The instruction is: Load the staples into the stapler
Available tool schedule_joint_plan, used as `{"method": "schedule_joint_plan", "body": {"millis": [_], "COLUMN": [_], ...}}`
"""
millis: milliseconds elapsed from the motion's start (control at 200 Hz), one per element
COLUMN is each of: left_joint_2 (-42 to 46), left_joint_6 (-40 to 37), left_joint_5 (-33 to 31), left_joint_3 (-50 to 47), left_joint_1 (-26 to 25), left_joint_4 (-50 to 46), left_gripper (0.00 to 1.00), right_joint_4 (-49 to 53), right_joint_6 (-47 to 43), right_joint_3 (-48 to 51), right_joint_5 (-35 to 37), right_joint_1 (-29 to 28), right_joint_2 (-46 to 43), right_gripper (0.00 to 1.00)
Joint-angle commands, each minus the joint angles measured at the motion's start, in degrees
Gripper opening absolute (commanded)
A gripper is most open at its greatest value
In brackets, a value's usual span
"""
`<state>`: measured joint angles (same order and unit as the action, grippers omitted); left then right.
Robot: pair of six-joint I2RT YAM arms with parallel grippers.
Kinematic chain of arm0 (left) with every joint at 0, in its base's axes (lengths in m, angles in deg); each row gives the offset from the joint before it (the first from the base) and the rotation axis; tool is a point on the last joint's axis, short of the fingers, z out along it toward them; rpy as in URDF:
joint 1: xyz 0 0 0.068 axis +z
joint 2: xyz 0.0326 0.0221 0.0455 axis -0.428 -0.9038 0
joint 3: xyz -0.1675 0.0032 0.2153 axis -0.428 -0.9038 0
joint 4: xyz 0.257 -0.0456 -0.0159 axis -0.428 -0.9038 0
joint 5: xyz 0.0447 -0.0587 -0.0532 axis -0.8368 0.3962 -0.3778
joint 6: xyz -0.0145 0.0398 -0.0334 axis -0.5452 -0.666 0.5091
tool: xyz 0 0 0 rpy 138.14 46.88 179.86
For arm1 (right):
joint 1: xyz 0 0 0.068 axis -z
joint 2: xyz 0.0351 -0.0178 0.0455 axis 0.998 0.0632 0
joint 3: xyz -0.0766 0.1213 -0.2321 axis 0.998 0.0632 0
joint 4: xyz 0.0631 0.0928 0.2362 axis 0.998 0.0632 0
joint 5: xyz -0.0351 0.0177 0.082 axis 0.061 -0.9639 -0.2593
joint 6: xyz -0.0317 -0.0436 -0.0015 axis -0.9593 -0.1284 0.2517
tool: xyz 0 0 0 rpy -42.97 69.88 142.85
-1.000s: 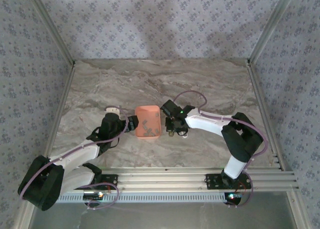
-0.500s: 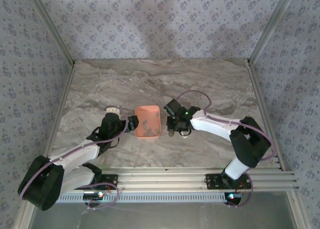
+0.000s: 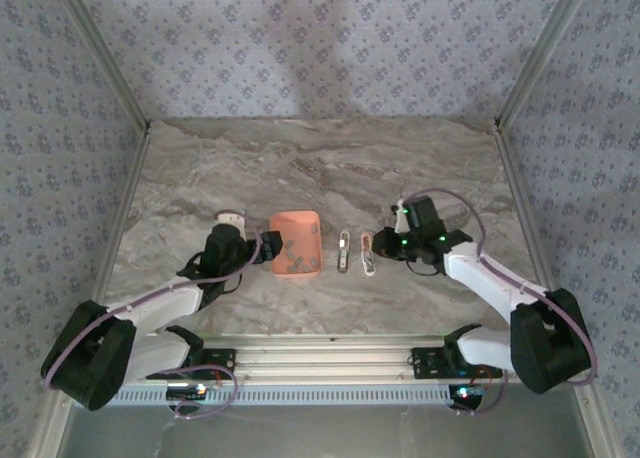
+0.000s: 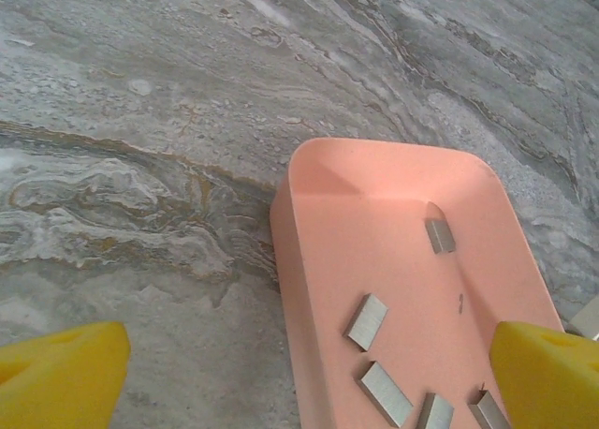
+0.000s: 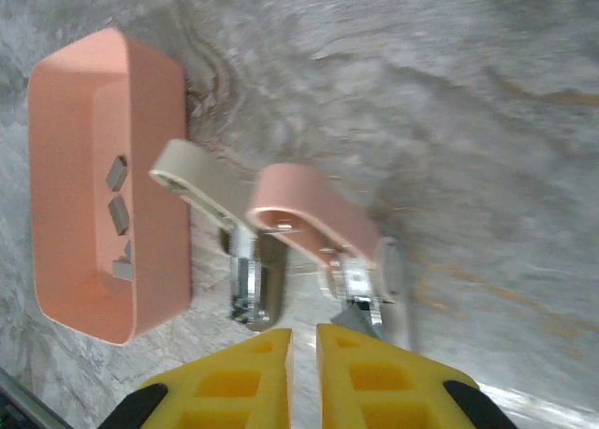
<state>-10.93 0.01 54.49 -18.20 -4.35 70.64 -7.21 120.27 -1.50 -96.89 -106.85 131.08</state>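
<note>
Your left gripper point(image 3: 263, 247) sits left of centre in the top view, at the left side of the tray point(image 3: 296, 221), and it is released. In the left wrist view, the two yellow fingertips point(image 4: 58, 373) of this gripper point(image 4: 304, 382) stand far apart in the lower corners and the near part of the tray point(image 4: 288, 260) lies between them, with nothing grasped. The staples point(image 4: 367, 319) lie loose on the tray floor as several short grey strips, most of them towards the lower right of that frame. In the top view you see them as dark marks point(image 3: 293, 250) inside the tray. Two staplers lie on the marble table point(image 3: 300, 168) just right of the tray, apart from it, as two slim shapes side by side. Your right gripper point(image 3: 385, 246) is just right of the staplers and it is clenched. In the right wrist view, the fingers of this gripper point(image 5: 304, 349) are almost together at the bottom edge and hold nothing. The staplers are directly above them, one with a beige top and one with a pink top. The fingertips do not touch the staplers' metal ends. The tray point(image 5: 154, 129) with staples point(image 5: 119, 214) stands at the left there.
</note>
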Motion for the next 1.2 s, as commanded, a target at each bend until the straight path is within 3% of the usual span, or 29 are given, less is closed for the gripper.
{"method": "schedule_joint_plan", "body": {"millis": [0,205,405,515,850,1194], "left_joint_2": [-1.43,-3.36,-5.03,-5.44,-4.67,-4.27], "left_joint_6": [-0.94,-1.46,-1.25,-1.01,-1.2,-1.56], "left_joint_5": [1.69,1.98,2.17,2.42,2.31,2.09], "left_joint_3": [2.49,4.32,4.86,4.89,4.85,4.44], "left_joint_1": [-0.62,-1.5,-2.03,-2.21,-2.29,-2.3], "left_joint_4": [3.62,3.79,4.49,4.67,3.88,3.55], "left_gripper": [0.98,0.98,0.98,0.98,0.98,0.98], "right_joint_4": [-1.57,-1.88,7.13,8.64,-3.3,-6.52], "right_joint_6": [-5.29,-7.08,-10.99,-7.99,4.94,8.63], "right_joint_3": [3.7,5.8,1.91,1.34,3.29,4.36], "right_joint_5": [-11.6,-16.83,-8.91,-8.2,-18.16,-18.52], "right_joint_1": [6.61,15.8,9.51,8.34,7.01,7.04], "right_joint_2": [-0.97,-0.51,-1.53,1.84,11.5,15.71], "right_gripper": [0.15,0.16,0.27,0.32,0.35,0.31]}}
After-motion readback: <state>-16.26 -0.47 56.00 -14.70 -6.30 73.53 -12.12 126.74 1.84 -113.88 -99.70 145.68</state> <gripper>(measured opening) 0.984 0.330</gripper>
